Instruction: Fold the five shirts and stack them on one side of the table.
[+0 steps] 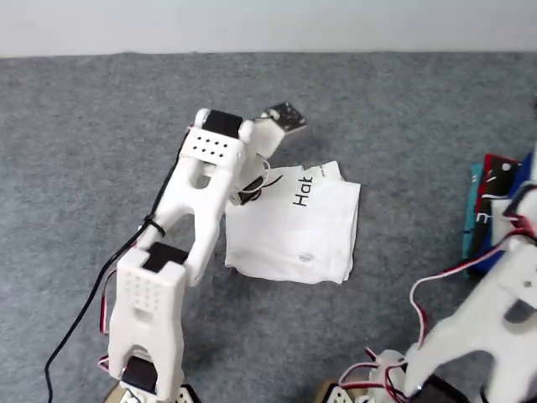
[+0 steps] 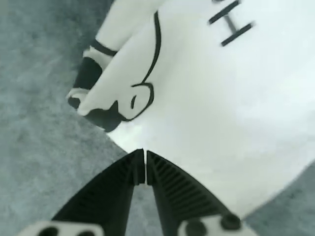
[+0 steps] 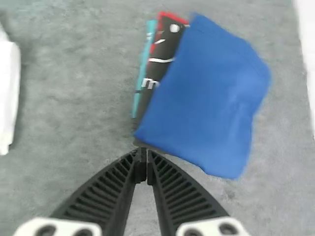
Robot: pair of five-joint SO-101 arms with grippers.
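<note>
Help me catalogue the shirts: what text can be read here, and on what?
white shirt: black lettering by a fold, cut off there; no whole word reads.
black shirt: white marks, too blurred to read.
blue shirt: no text.

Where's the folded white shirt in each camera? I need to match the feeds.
High view: white shirt mid-table, beside the left arm.
Left wrist view: it lies just beyond the left gripper.
Right wrist view: a sliver of it at the frame edge.
Shared landmark: grey table cover.
</note>
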